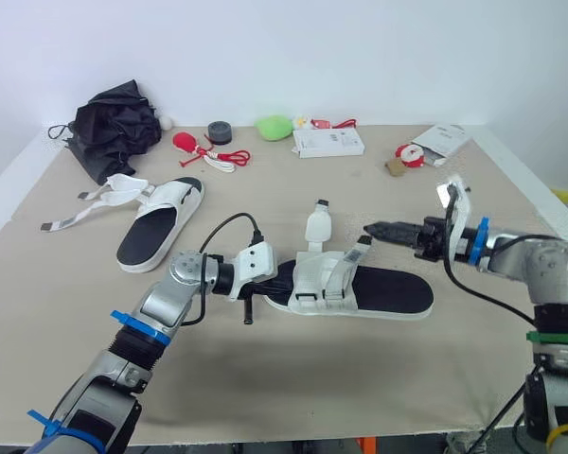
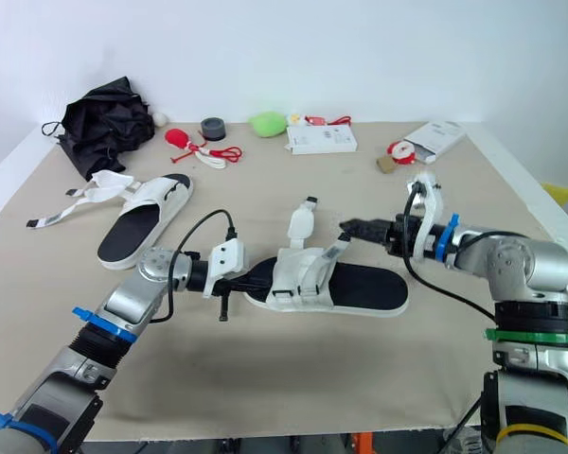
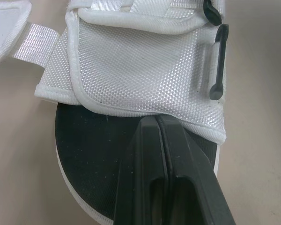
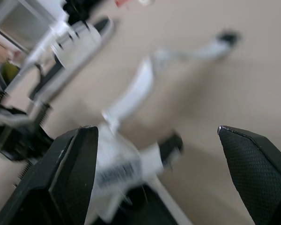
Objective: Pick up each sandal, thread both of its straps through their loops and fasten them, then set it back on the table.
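A white-strapped sandal with a black footbed [image 1: 388, 288] lies mid-table. One of its straps [image 1: 317, 225] stands up loose, and the other strap's tip [image 1: 360, 253] points right. My left gripper [image 1: 273, 277] is shut, its fingers [image 3: 173, 154] resting on the footbed's end just below the white upper [image 3: 140, 70]. My right gripper [image 1: 383, 230] hovers open just right of the strap tip, and the strap [image 4: 131, 98] lies just beyond its spread fingers. A second sandal [image 1: 156, 225] lies at the left with its straps [image 1: 90, 203] splayed loose.
Along the table's far edge sit a black crumpled umbrella [image 1: 118, 118], a red item with cord [image 1: 194, 144], a black tape roll [image 1: 220, 132], a green object [image 1: 275, 126], a white box [image 1: 328, 142] and a white packet [image 1: 445, 140].
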